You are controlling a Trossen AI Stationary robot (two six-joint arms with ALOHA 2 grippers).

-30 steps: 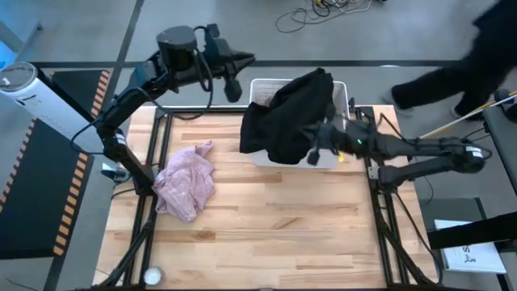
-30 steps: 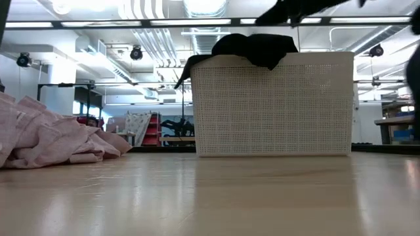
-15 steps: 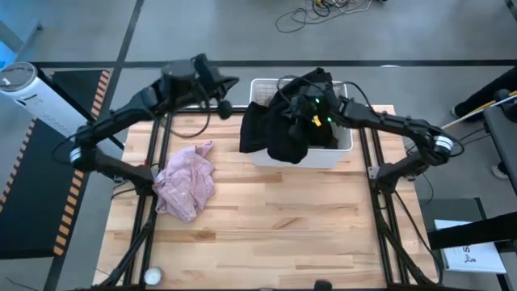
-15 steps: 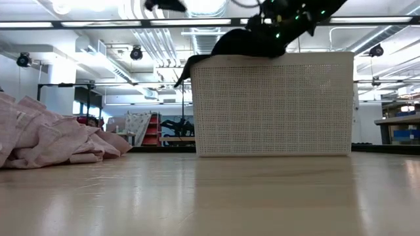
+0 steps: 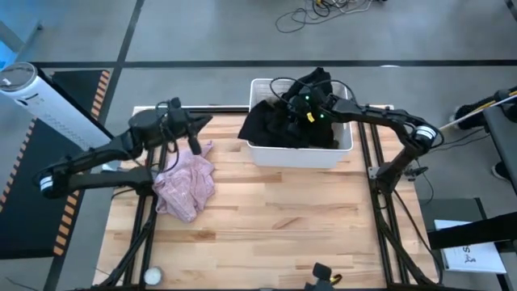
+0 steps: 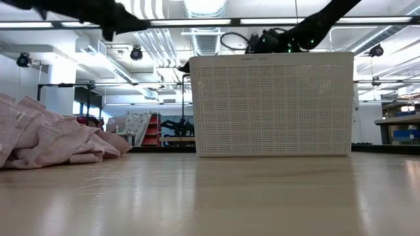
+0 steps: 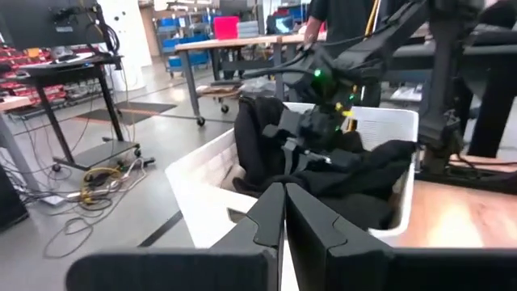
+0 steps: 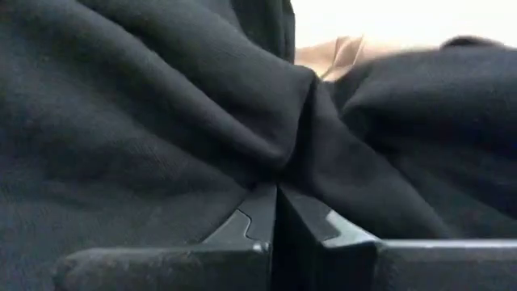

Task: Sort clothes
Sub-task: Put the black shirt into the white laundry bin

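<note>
- Black soft fabric garment (image 5: 287,125) now sits inside the white perforated plastic basket (image 5: 300,153), high view; half a second back it draped over the front rim. Right gripper (image 5: 297,107) has dropped into the pile. Left gripper (image 5: 196,144) swung back from the basket to high up near the far side of the crumpled pale pink garment (image 5: 186,184) on the wooden worktop (image 5: 283,226). My read: pink piece is next.
- Low view: a bit of black fabric still overhangs the basket's left corner; pink heap at left edge.
- Left wrist: fingers (image 7: 271,222) together, empty.
- Right wrist: fingers (image 8: 262,212) closed, pinching a black fold; beige scrap (image 8: 335,55) behind.
- No readable labels.
</note>
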